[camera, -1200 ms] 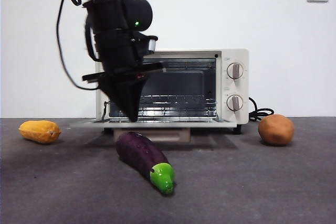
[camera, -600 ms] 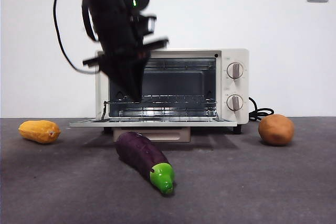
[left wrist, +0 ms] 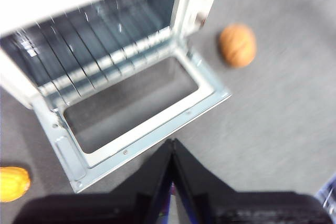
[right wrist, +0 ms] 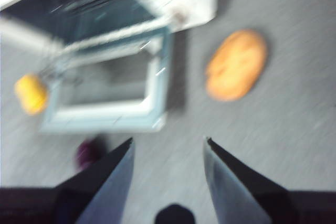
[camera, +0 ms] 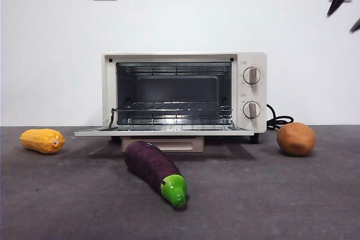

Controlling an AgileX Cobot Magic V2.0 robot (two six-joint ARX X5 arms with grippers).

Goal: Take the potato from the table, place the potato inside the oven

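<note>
- While my right gripper (right wrist: 167,153) hangs high over the table (camera: 270,195) with its jaws spread apart and nothing between them, I read it as lined up for a reach at the potato (right wrist: 236,65), which lies ahead of the jaws and off to one side, well apart from them.
- My left gripper (left wrist: 172,153) has its jaws pressed together, empty, looking down on the dropped door; I take it as still lifting out of the way.
- Nearest the front camera lies the eggplant (camera: 154,171), in front of the door.
- Further back, the potato sits on the table beside the oven's (camera: 183,95) knob side, close to the cord (camera: 279,121); the yellow squash (camera: 43,140) is at the opposite end.
- The oven door (camera: 163,132) lies flat open, rack bare, so the way in looks free.
</note>
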